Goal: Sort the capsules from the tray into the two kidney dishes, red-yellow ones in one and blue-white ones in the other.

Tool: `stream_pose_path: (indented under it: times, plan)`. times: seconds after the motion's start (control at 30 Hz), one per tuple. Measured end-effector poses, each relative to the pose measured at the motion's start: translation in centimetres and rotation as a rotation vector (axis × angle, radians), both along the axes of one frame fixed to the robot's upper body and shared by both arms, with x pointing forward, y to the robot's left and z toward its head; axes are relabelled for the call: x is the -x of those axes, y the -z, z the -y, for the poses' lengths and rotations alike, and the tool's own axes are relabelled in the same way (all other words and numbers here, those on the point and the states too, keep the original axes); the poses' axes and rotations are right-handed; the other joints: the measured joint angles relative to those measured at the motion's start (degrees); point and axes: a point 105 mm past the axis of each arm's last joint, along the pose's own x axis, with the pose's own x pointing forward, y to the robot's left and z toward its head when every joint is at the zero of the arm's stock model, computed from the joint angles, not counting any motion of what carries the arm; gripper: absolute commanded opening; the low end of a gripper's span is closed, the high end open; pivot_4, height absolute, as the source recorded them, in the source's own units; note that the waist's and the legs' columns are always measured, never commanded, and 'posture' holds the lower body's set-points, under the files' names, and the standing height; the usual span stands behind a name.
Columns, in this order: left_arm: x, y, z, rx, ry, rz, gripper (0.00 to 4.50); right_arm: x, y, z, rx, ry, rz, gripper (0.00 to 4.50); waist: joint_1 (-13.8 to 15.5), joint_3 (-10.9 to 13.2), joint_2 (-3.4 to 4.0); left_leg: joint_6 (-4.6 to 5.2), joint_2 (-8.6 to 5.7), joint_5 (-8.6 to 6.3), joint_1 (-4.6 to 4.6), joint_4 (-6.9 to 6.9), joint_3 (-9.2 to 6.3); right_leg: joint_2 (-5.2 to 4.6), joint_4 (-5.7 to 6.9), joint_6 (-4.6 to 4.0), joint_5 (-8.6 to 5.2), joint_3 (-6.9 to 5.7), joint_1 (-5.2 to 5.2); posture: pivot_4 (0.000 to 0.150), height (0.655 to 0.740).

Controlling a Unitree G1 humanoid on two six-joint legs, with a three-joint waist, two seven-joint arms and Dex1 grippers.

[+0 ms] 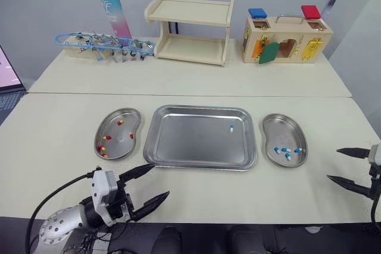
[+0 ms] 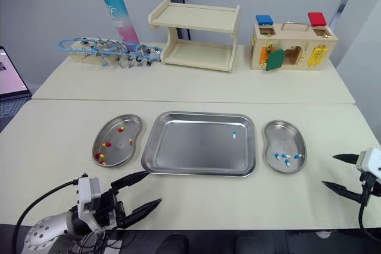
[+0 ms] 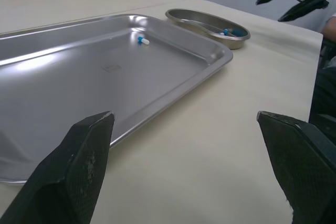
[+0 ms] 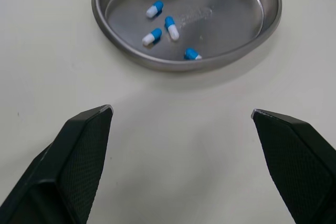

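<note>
You have one steel tray (image 1: pixel 178 141) in the middle of the table (image 1: pixel 59 129), and one kidney dish on each side of it. A single blue-white capsule (image 1: pixel 231 128) remains in the tray, lying near its far right corner, apart from the rim.

The left kidney dish (image 1: pixel 127 114) holds the red-yellow capsules (image 1: pixel 106 138). You can count at least five, but the ones bunched on its outer side are too small to separate with certainty. The right kidney dish (image 4: pixel 265 22) holds exactly four blue-white capsules (image 4: pixel 155 9); three lie close together and one sits just beside the right wall.

Your left gripper (image 1: pixel 161 181) is near the front edge of the table, just in front of the tray's near left corner. Its two black fingers (image 3: pixel 86 156) are spread wide, with nothing between them, and they touch neither the tray nor the dish.

Your right gripper (image 1: pixel 333 164) sits at the table's right side, to the right of the right kidney dish and somewhat nearer you. Its fingers (image 4: pixel 79 145) are also spread wide and empty, pointing towards that dish but well short of its rim.

Along the far side of the table stand one wooden shelf (image 1: pixel 190 28), one wooden latch box (image 1: pixel 286 40), one blue-and-pink tube (image 1: pixel 113 7) and one blue wire rack (image 1: pixel 101 44).
</note>
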Motion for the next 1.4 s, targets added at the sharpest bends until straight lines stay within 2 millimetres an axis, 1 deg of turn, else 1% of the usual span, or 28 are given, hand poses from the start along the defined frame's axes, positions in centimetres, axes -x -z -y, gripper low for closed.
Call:
stream_pose_path:
  times: [0.07, 0.13, 0.17, 0.23, 0.27, 0.33, 0.37, 0.4, 0.47, 0.53, 0.63, 0.7, 0.8, 0.87, 0.97, 1.23, 1.33, 1.4]
  plan:
    - [-0.1, 0.1, 0.0, -0.003, -0.001, 0.009, 4.5, -1.0, -1.7, -1.8, -0.023, -0.025, 0.037, 4.49, -0.1, 0.0, 0.07, 0.0, 0.0, 0.0, 0.0, 0.01, 0.0, 0.0, 0.01, 0.0, 0.0, 0.01, -0.01, 0.15, 0.74]
    - [-0.1, 0.4, 0.0, -0.007, -0.002, 0.011, 4.5, -2.5, -3.6, -4.7, -0.03, -0.069, 0.088, 4.49, -0.3, -0.1, 0.1, 0.0, 0.02, 0.0, 0.01, 0.01, -0.02, 0.03, 0.01, 0.0, 0.0, 0.01, -0.01, 0.15, 0.74]
    - [-0.2, 0.3, 0.1, -0.007, 0.002, 0.016, 4.5, -2.9, -4.1, -6.2, -0.034, -0.1, 0.105, 4.49, -0.3, 0.0, 0.09, 0.0, 0.02, 0.0, -0.01, 0.01, -0.07, 0.03, 0.02, 0.0, 0.0, -0.04, -0.02, 0.15, 0.74]
    - [-0.3, 0.3, 0.2, -0.007, 0.006, 0.026, 4.5, -3.6, -4.5, -9.2, -0.048, -0.15, 0.107, 4.49, 0.1, 0.0, 0.03, 0.0, 0.01, 0.0, -0.06, 0.01, -0.09, 0.02, -0.02, 0.0, 0.0, -0.07, -0.03, 0.15, 0.74]
    - [-0.3, 0.3, 0.3, -0.006, 0.01, 0.029, 4.5, -4.0, -4.5, -10.4, -0.066, -0.165, 0.108, 4.49, 0.1, 0.0, -0.01, 0.0, 0.01, 0.0, -0.1, 0.02, -0.09, 0.02, -0.04, 0.0, 0.0, -0.07, -0.05, 0.15, 0.74]
    - [-0.2, 0.4, 0.4, -0.005, 0.011, 0.029, 4.5, -4.7, -3.8, -12.5, -0.089, -0.186, 0.086, 4.49, 0.3, 0.0, -0.04, 0.0, 0.0, 0.0, -0.14, 0.03, -0.1, 0.01, -0.05, 0.0, 0.0, -0.1, -0.06, 0.15, 0.74]
    - [-0.2, 0.3, 0.4, -0.005, 0.011, 0.031, 4.5, -4.9, -3.3, -13.3, -0.09, -0.192, 0.072, 4.49, 0.5, 0.0, -0.03, 0.0, -0.01, 0.0, -0.17, 0.04, -0.14, 0.0, -0.05, 0.0, 0.0, -0.14, -0.08, 0.15, 0.74]
    - [-0.2, 0.4, 0.4, -0.005, 0.01, 0.032, 4.5, -5.1, -2.8, -13.7, -0.088, -0.185, 0.057, 4.12, 0.6, 0.0, -0.04, 0.0, -0.02, 0.0, -0.18, 0.03, -0.15, -0.01, -0.06, 0.0, 0.0, -0.15, -0.08, 0.15, 0.74]
    - [-0.2, 0.4, 0.4, -0.006, 0.01, 0.038, 4.5, -5.6, -1.9, -14.6, -0.104, -0.156, 0.029, 3.6, 0.6, 0.0, -0.04, 0.0, -0.02, 0.0, -0.18, 0.04, -0.14, -0.01, -0.04, 0.0, 0.0, -0.14, -0.1, 0.15, 0.74]
    - [-0.2, 0.4, 0.5, -0.008, 0.01, 0.043, 4.5, -6.7, -1.2, -16.2, -0.121, -0.123, 0.047, 3.6, 0.3, 0.0, -0.08, 0.0, 0.01, 0.0, -0.13, 0.03, -0.17, 0.03, 0.03, -0.01, 0.0, -0.14, -0.11, 0.15, 0.74]
    - [-0.2, 0.4, 1.0, -0.002, 0.021, 0.055, 4.5, -7.9, 0.8, -19.3, -0.159, -0.036, 0.034, 3.6, -0.3, 0.0, -0.04, -0.01, 0.04, 0.01, -0.12, 0.01, -0.18, 0.07, 0.09, -0.03, 0.01, -0.11, -0.16, 0.15, 0.74]
    - [-0.3, 0.3, 1.1, 0.0, 0.019, 0.066, 4.5, -8.5, 1.3, -20.2, -0.156, 0.017, 0.02, 3.6, -0.1, 0.0, -0.02, -0.01, 0.04, 0.01, -0.16, 0.02, -0.16, 0.06, 0.07, -0.03, 0.01, -0.1, -0.18, 0.15, 0.74]
    - [-0.3, 0.3, 1.3, 0.003, 0.02, 0.066, 4.5, -10.1, 0.7, -21.0, -0.152, 0.117, 0.054, 3.6, 0.1, 0.0, -0.03, 0.0, 0.03, 0.01, -0.16, 0.02, -0.18, 0.06, 0.06, -0.03, 0.01, -0.12, -0.19, 0.15, 0.74]
    - [-0.3, 0.2, 1.4, 0.003, 0.023, 0.074, 4.5, -10.6, 1.0, -21.5, -0.154, 0.168, 0.044, 3.6, 0.1, 0.0, -0.03, 0.0, 0.03, 0.0, -0.17, 0.01, -0.2, 0.06, 0.06, -0.03, 0.01, -0.14, -0.19, 0.15, 0.74]
    - [-0.3, 0.1, 1.4, 0.002, 0.024, 0.082, 4.5, -10.8, 2.4, -21.9, -0.137, 0.219, -0.006, 3.6, 0.2, 0.0, -0.02, 0.0, 0.02, 0.0, -0.22, 0.01, -0.18, 0.04, 0.05, -0.03, 0.01, -0.13, -0.22, 0.15, 0.74]
    - [-0.2, 0.1, 1.4, -0.002, 0.024, 0.089, 4.5, -11.0, 3.6, -22.0, -0.142, 0.263, -0.053, 3.6, 0.0, 0.0, -0.02, 0.01, 0.03, 0.0, -0.21, -0.01, -0.17, 0.06, 0.09, -0.03, 0.01, -0.12, -0.27, 0.15, 0.74]
    - [-0.1, 0.1, 1.5, -0.002, 0.029, 0.096, 4.5, -11.3, 3.9, -22.6, -0.162, 0.275, -0.066, 3.6, 0.0, 0.0, -0.01, 0.01, 0.03, 0.0, -0.2, -0.01, -0.18, 0.06, 0.09, -0.04, 0.01, -0.11, -0.27, 0.15, 0.74]
    - [-0.1, 0.1, 1.5, -0.002, 0.029, 0.096, 4.5, -11.6, 3.9, -22.5, -0.161, 0.283, -0.055, 3.21, 0.0, 0.0, -0.02, 0.01, 0.03, 0.0, -0.2, -0.01, -0.17, 0.06, 0.09, -0.04, 0.01, -0.11, -0.26, 0.15, 0.74]
